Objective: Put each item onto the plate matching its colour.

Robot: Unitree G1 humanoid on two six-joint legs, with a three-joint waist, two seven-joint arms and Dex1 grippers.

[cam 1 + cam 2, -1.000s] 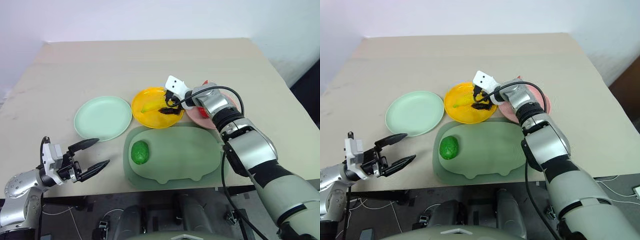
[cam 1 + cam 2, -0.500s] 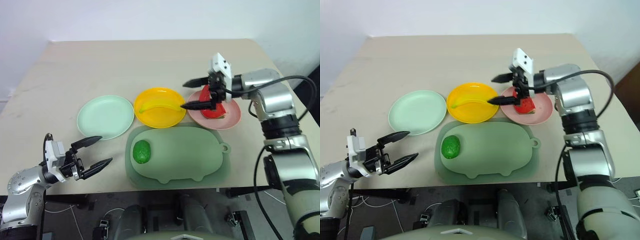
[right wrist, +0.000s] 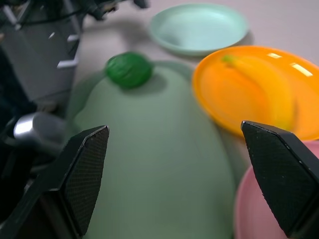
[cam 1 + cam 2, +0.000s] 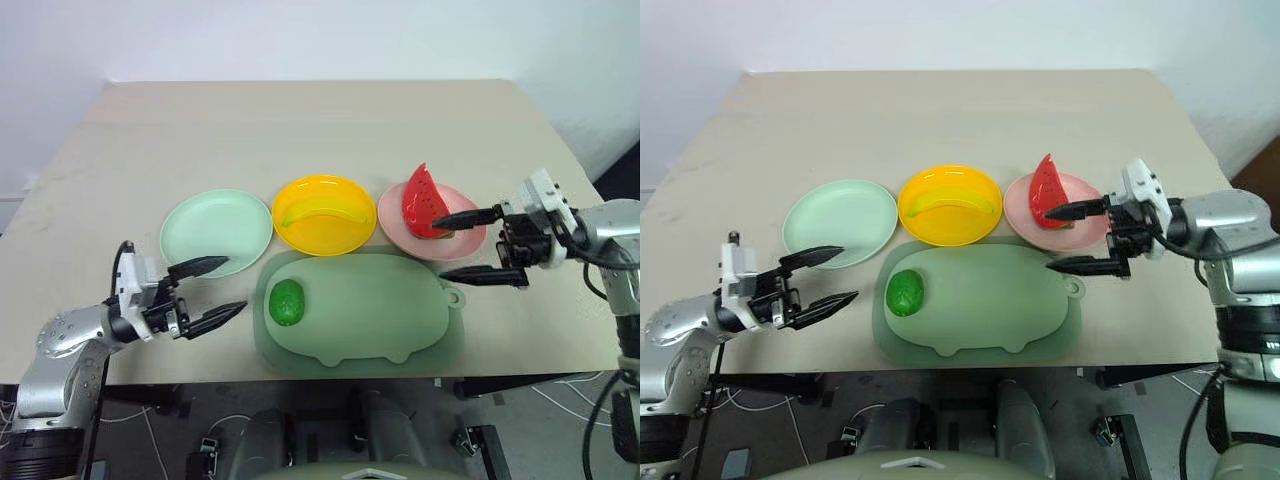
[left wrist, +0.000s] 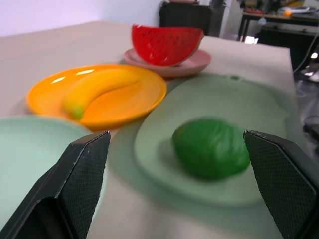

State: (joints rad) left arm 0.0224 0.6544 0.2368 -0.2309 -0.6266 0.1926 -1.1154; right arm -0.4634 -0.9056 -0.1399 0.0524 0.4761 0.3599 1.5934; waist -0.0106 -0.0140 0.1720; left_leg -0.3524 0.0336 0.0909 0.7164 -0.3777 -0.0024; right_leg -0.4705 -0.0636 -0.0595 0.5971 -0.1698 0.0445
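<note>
Your right hand (image 4: 478,246) has pulled back from the yellow-orange plate (image 4: 324,214) — the banana (image 4: 315,211) is lying there, the watermelon wedge (image 4: 424,200) on the pink plate (image 4: 400,215). Both hands, left hand (image 4: 214,291) too, are hanging spread, holding nothing. The green vegetable (image 4: 286,301) is sitting on the pig-shaped board (image 4: 380,310) — the mint green plate (image 4: 215,230) is bare.

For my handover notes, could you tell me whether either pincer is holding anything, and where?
Nothing is held: the left pincer and right pincer both stand open and empty.
</note>
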